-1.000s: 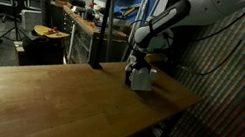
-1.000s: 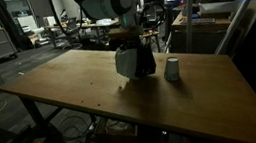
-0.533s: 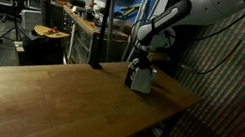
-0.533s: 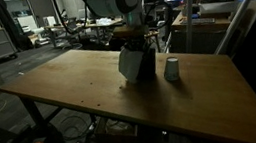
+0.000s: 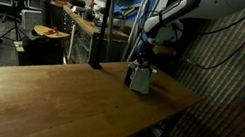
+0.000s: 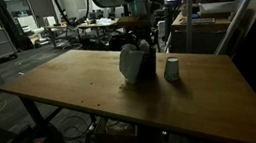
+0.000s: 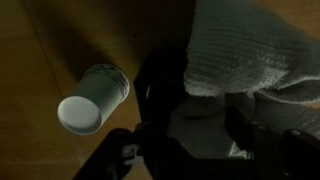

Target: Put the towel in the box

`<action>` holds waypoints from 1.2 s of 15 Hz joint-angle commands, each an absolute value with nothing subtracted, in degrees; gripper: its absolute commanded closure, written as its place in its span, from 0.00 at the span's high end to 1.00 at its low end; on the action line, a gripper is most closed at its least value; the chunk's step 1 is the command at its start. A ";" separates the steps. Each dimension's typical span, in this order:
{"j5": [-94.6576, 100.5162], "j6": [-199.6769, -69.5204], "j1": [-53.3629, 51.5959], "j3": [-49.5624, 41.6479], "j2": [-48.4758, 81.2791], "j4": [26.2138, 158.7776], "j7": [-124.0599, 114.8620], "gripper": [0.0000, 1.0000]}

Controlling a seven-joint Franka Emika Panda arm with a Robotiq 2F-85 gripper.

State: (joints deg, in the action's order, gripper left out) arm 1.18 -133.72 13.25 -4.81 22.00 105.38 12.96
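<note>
Pincer (image 6: 142, 46) above towel (image 6: 133, 65); not gripping it. Cup (image 6: 172, 68) just beside towel: your sideways drift could topple it, or drag towel.

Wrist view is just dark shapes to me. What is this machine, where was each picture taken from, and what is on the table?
This is a robot arm working over a wooden table. Two pictures come from cameras standing in the room. The third comes from a camera on the arm's wrist, looking down past its jaws, which are the dark shapes there. A pale knitted towel lies bunched below the jaws, and a white cup stands beside it. The jaws are open and do not grip the towel.
</note>
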 commanded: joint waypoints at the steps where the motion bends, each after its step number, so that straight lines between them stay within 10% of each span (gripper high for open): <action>1: -0.17 -133.56 13.14 -5.33 17.33 107.05 12.80 0.98; 18: -7.19 -145.23 8.42 -5.04 0.11 131.78 -1.03 1.00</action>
